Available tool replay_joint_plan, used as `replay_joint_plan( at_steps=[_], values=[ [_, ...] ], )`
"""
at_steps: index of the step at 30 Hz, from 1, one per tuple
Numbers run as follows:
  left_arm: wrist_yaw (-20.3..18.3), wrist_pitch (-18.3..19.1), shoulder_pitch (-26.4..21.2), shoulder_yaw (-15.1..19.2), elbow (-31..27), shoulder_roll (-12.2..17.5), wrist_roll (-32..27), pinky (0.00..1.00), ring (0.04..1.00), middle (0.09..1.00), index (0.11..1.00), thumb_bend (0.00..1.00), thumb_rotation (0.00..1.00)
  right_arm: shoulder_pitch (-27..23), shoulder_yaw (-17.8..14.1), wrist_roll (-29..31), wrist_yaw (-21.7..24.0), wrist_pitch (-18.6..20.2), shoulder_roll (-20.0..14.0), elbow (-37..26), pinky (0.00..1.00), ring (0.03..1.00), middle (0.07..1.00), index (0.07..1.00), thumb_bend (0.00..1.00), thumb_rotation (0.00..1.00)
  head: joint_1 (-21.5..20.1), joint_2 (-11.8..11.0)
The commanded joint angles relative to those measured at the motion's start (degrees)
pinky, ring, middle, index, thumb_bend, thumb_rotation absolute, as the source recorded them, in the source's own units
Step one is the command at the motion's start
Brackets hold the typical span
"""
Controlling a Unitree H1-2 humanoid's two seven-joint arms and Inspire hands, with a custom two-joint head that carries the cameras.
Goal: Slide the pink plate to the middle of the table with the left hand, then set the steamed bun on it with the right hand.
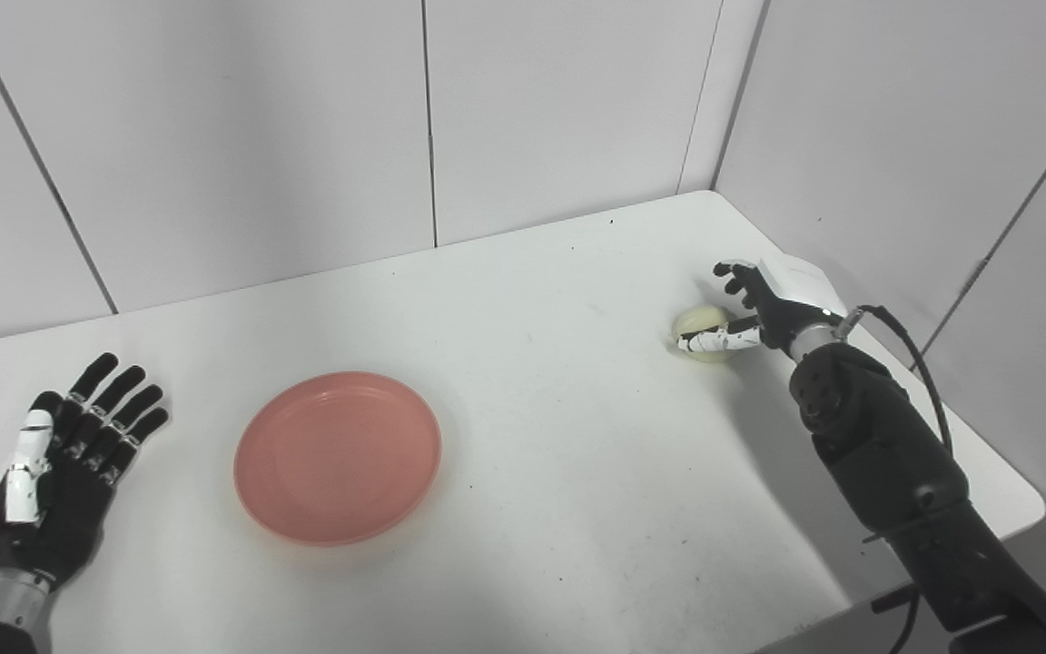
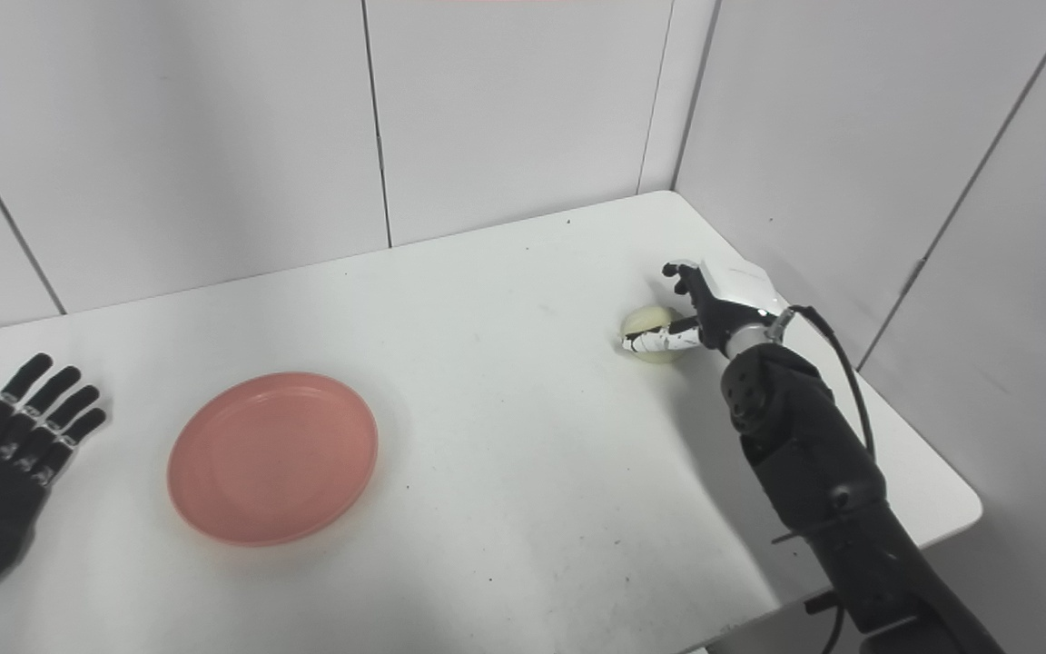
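Steamed bun between right hand fingers and thumb.

Table: white, matte top with rounded corners; my view takes in its far edge and right edge. Small dark specks are scattered over the surface.
Rear wall: pale grey panels, split by thin dark vertical seams; the table's far edge sits against it.
Right wall: same pale panels, crossed by a slanting dark seam; it runs along the table's right edge.
Corner: the two walls meet just behind the table's far right corner.
Light: even, diffuse, from above; I see only soft shadows on the tabletop.
Floor: not visible to me.
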Motion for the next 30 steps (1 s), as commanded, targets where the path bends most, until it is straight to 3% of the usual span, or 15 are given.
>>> replay_joint_plan(
  at_steps=[1,8,18,23,25,26,30],
  values=[
    [1.2,3.2,6.4,0.5,5.0,1.7,1.4,0.86,0.853,0.873,0.867,0.48,0.87,-1.8,-0.4,0.1,0.2,2.1,-2.1,-1.9,0.62,0.761,0.796,0.808,0.91,0.45,0.0,0.2],
    [1.4,4.1,6.7,0.7,4.0,1.7,1.1,0.83,0.832,0.854,0.850,0.48,0.84,-1.7,-0.9,0.3,3.0,3.3,-2.0,-2.8,0.69,0.821,0.841,0.801,0.88,0.38,0.0,0.5],
    [2.2,5.1,7.2,0.5,2.0,1.7,1.2,0.85,0.845,0.864,0.861,0.47,0.86,-1.0,-2.0,2.0,3.7,3.1,-2.2,-4.2,0.73,0.798,0.797,0.762,0.88,0.32,0.2,1.0],
    [2.5,5.8,7.5,0.3,0.8,1.6,1.2,0.85,0.839,0.857,0.851,0.48,0.85,-0.9,-2.0,2.6,1.9,2.7,-2.1,-3.8,0.65,0.708,0.727,0.728,0.85,0.20,0.2,1.2],
    [2.7,6.0,7.6,0.3,0.4,1.5,1.2,0.85,0.841,0.857,0.850,0.47,0.85,-0.8,-2.0,2.3,0.1,1.8,-2.1,-3.6,0.51,0.577,0.634,0.665,0.81,0.13,0.2,1.3],
    [2.8,6.1,7.6,0.3,0.2,1.5,1.3,0.85,0.841,0.857,0.851,0.47,0.85,-0.8,-1.8,2.0,-0.8,1.5,-2.1,-3.3,0.45,0.515,0.579,0.570,0.66,0.12,0.2,1.3],
    [2.9,6.4,7.7,0.3,-0.1,1.5,1.1,0.86,0.846,0.863,0.858,0.47,0.86,-1.1,-1.2,1.3,-4.4,0.5,-2.2,-1.9,0.35,0.414,0.447,0.527,0.54,0.01,0.2,1.4]
  ],
)
